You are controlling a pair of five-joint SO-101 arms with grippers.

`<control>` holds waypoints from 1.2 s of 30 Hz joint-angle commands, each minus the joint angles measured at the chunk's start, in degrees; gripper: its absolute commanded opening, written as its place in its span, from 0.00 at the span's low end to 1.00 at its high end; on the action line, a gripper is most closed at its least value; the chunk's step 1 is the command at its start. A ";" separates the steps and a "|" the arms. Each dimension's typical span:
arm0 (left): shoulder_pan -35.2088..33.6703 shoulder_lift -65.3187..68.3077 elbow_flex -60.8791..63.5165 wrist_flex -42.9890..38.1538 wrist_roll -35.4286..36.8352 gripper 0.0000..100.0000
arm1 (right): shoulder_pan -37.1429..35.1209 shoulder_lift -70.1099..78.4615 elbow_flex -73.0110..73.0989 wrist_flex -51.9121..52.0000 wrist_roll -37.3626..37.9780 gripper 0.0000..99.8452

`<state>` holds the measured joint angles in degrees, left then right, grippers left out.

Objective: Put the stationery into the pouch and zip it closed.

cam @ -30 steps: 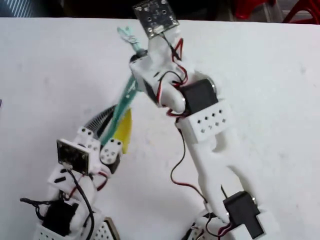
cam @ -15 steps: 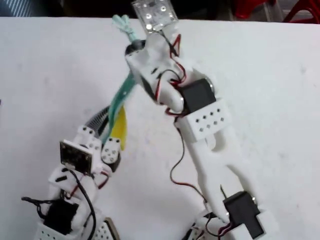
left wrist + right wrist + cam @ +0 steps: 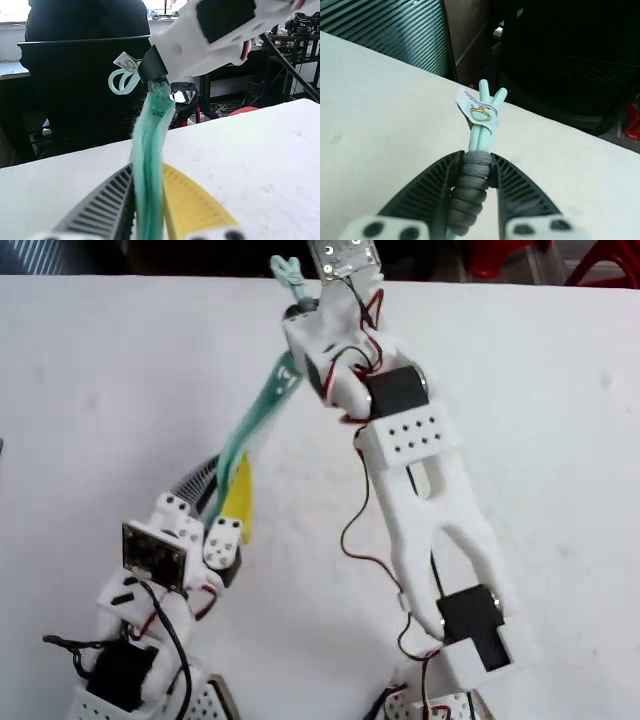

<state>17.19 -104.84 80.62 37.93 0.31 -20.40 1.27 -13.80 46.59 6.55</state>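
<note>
A teal pouch (image 3: 256,418) hangs stretched above the white table (image 3: 100,390) between my two grippers. My left gripper (image 3: 226,490), with one grey and one yellow finger, is shut on the pouch's (image 3: 149,160) near end. At the far end my right gripper (image 3: 472,165) is shut on the dark grey zip pull (image 3: 470,187). Teal cord loops (image 3: 483,127) with a small paper tag (image 3: 479,112) stick out past its black fingers. In the left wrist view the right gripper (image 3: 156,76) holds the top of the pouch, with the loops (image 3: 120,80) beside it.
The table's far edge (image 3: 150,277) runs just under the right gripper (image 3: 300,312). A dark chair (image 3: 75,75) stands beyond it. The right arm (image 3: 420,490) slants across the table's middle. Bare table lies to both sides.
My right gripper has moved toward the far edge and to the right, pulling the pouch's far end with it. The pouch now stretches longer. The left arm has barely shifted.
</note>
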 commanded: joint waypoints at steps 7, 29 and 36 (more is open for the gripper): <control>-0.40 -0.13 -2.20 2.29 -0.44 0.02 | 8.22 5.14 -0.97 -9.36 -0.44 0.02; -0.40 -0.13 -2.11 2.20 -0.44 0.02 | 8.66 5.41 -2.37 -11.56 -0.44 0.02; -0.48 -0.04 -0.18 -1.23 -1.23 0.02 | 1.80 -7.34 -7.74 13.32 -0.53 0.42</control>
<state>17.10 -105.01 79.91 39.08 0.22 -16.26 3.91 -16.70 48.09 6.55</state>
